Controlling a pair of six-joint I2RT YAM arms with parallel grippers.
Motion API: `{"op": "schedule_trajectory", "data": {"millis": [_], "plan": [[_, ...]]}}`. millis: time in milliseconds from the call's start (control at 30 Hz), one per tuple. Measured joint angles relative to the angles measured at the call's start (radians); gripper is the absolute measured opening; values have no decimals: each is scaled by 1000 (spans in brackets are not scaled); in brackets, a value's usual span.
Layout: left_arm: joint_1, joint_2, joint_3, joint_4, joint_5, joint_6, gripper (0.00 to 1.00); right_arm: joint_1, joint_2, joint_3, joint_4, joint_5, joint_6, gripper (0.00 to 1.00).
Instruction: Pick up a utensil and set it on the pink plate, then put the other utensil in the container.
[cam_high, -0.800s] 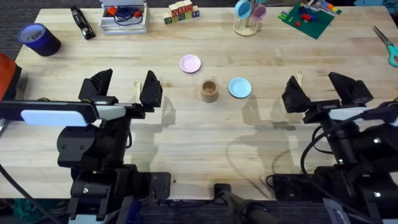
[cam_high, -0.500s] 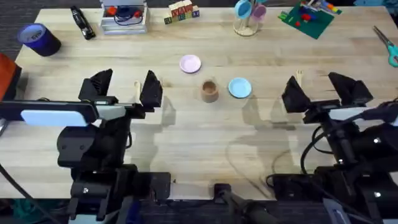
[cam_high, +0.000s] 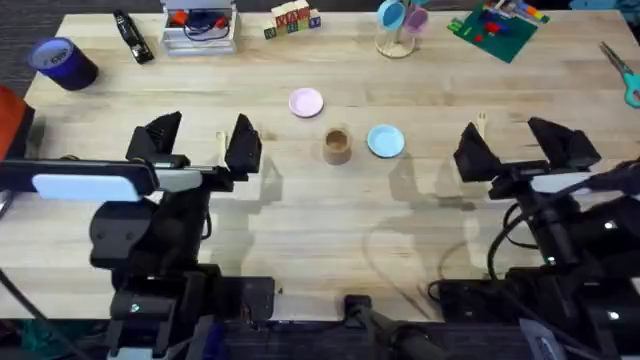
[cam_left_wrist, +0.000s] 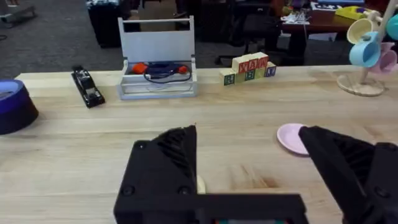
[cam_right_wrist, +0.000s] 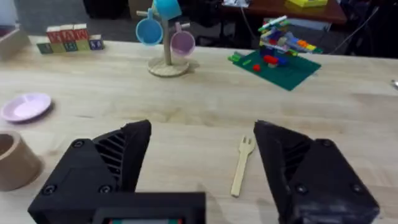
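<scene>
Since both utensils look thin, light and stiff, a mid-handle pinch suits | left gripper (cam_high: 202, 143) gapes, wooden spoon (cam_high: 220, 139) between its fingers | pink plate (cam_high: 306, 102), wooden cup (cam_high: 337, 145) nearer, right of it | right gripper (cam_high: 518, 147) gapes, wooden fork (cam_right_wrist: 242, 164) between fingers | smooth wooden table (cam_high: 330, 215), cluttered far edge, office behind

The only lettering stands on the row of wooden alphabet blocks (cam_left_wrist: 247, 69) at the far edge of the desk, in the upper middle of the left wrist view. The upper red blocks seem to carry letters, something like X and A, and the lower green and blue ones carry marks too small to make out. The same blocks (cam_right_wrist: 68, 37) at the upper left of the right wrist view are no clearer.
</scene>
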Motion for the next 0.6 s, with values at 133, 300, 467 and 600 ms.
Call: {"op": "schedule_trajectory", "data": {"millis": [133,300,467,600], "plan": [[0,0,105,-126,0,0,995,0,0,85,-112,-6,2,995],[0,0,328,-360,0,2,995,0,6,274,-311,-6,2,995],[0,41,560,-566,0,-21,995,0,65,466,-474,-6,2,995],[0,135,752,-727,0,-49,995,0,149,612,-595,-6,2,995]]}}
